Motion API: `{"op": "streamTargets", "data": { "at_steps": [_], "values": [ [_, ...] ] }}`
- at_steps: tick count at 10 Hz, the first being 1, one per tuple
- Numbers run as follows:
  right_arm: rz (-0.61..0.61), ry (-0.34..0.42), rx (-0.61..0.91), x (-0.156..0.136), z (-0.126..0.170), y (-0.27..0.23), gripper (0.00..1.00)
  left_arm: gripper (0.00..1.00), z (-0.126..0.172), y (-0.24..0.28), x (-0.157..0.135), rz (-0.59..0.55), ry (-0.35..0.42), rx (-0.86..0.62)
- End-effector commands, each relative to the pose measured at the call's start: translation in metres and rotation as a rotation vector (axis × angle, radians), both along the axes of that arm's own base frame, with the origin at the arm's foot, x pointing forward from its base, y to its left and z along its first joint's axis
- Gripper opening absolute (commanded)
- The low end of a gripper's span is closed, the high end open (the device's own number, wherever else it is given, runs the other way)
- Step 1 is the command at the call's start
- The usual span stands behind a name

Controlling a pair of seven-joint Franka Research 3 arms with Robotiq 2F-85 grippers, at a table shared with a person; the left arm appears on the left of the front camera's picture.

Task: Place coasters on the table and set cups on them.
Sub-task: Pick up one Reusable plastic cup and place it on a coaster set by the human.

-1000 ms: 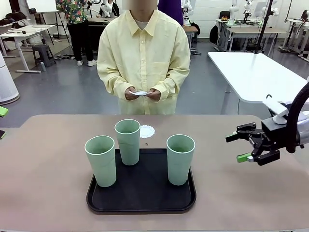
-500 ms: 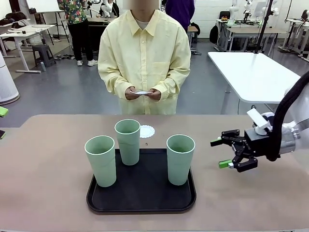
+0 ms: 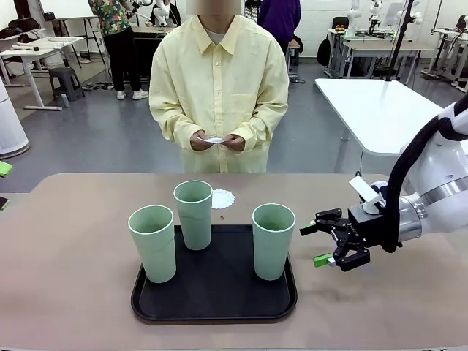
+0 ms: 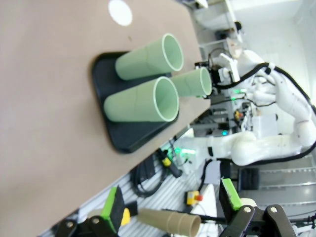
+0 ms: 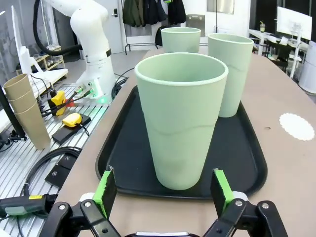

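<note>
Right end effector, released, is facing a tall mint-green plastic cup
One lacy white paper coaster is lying bare on the beige bench; cups are waiting

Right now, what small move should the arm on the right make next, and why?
Probably slide the right gripper forward until its open jaws straddle the nearest cup. The jaws are level with that upright cup on the black tray and just short of it. A coaster lies uncovered on the table beyond the tray.
</note>
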State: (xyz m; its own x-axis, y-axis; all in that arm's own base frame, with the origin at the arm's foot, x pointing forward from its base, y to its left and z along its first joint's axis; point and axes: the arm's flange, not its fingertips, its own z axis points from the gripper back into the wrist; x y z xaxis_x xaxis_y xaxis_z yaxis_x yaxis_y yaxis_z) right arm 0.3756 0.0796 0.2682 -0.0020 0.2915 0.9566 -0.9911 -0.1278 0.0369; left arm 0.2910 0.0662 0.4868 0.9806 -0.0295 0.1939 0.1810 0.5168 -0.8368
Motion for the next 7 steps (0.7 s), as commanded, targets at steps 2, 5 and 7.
{"op": "streamTargets", "data": {
  "at_steps": [2,5,7],
  "values": [
    [-0.027,-0.001,0.003,0.007,-0.006,0.021,1.0,1.0,0.0,0.001,0.0,-0.009,-0.02,-0.017],
    [-0.003,-0.001,0.005,0.002,-0.001,0.01,1.0,1.0,0.0,0.001,0.0,-0.009,-0.02,-0.017],
    [-0.003,-0.001,0.005,0.002,-0.001,0.01,1.0,1.0,0.0,0.001,0.0,-0.009,-0.02,-0.017]
  ]
}}
